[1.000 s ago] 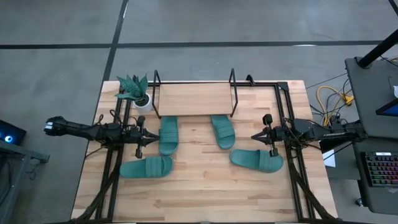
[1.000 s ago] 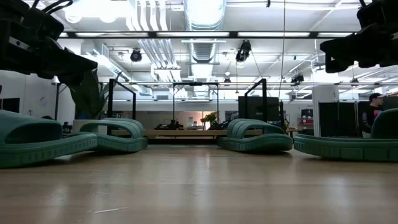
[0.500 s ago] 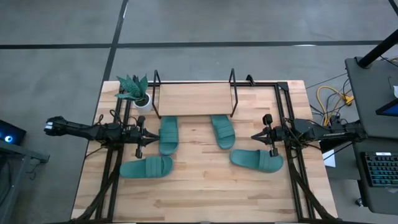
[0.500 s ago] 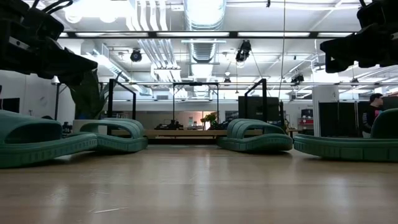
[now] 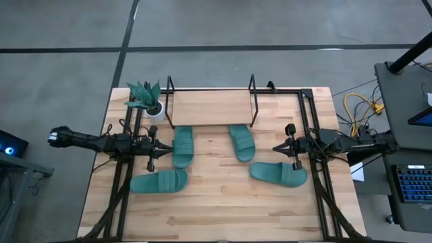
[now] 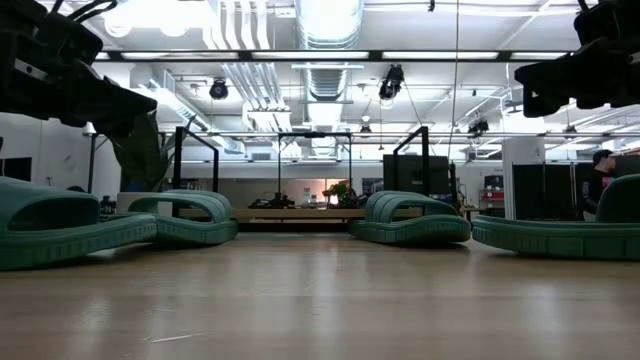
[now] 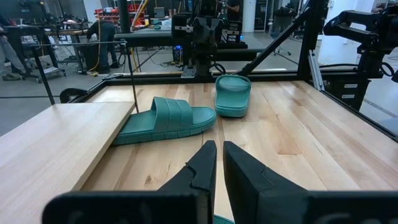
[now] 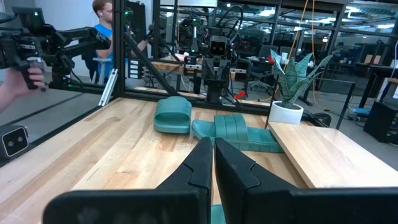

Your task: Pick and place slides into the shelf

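Four teal slides lie sole-down on the wooden table: one (image 5: 182, 146) just past my left gripper's tips, one (image 5: 241, 142) in front of the shelf, one (image 5: 158, 181) at the near left, one (image 5: 279, 173) at the near right. The shelf (image 5: 209, 108), a light board in a black wire frame, stands at the table's far edge. My left gripper (image 5: 169, 145) (image 7: 217, 163) hovers level above the table's left side, shut on nothing. My right gripper (image 5: 275, 146) (image 8: 212, 155) hovers level on the right side, shut and holding nothing.
A small potted plant (image 5: 145, 99) stands at the shelf's left end. Black frame rails (image 5: 314, 135) run along both table sides. Bare wood lies between the slides in the middle (image 5: 216, 172). A person (image 8: 102, 25) stands beyond the table.
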Tool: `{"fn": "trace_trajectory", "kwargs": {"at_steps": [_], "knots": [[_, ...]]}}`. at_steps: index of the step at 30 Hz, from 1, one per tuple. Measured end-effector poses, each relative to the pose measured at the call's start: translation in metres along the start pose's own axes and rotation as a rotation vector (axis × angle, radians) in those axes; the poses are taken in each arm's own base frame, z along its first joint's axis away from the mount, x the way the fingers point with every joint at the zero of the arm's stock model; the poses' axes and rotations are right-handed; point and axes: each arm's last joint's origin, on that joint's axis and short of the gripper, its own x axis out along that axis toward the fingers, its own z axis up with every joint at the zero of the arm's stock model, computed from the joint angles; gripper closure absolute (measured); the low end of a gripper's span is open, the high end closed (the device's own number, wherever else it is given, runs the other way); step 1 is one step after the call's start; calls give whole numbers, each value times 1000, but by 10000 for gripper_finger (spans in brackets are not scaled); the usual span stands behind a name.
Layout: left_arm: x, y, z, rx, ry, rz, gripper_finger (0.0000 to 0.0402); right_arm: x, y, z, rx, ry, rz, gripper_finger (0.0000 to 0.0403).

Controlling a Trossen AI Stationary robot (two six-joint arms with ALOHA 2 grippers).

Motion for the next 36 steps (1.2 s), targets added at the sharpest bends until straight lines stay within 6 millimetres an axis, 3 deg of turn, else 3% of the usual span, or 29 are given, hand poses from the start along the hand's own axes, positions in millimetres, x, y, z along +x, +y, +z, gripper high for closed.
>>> {"fn": "trace_trajectory", "kwargs": {"at_steps": [19,25,28,36], "knots": [[0,0,12,-13,-117,6,387,0,0,4,-35,-45,-6,394],[-6,2,35,33,-367,30,382,-2,-3,22,-82,-221,-72,392],[-10,2,48,23,-497,32,365,-3,-5,26,-164,-259,-128,381],[-8,2,66,109,-517,59,263,3,-7,47,-189,-237,-127,310]]}}
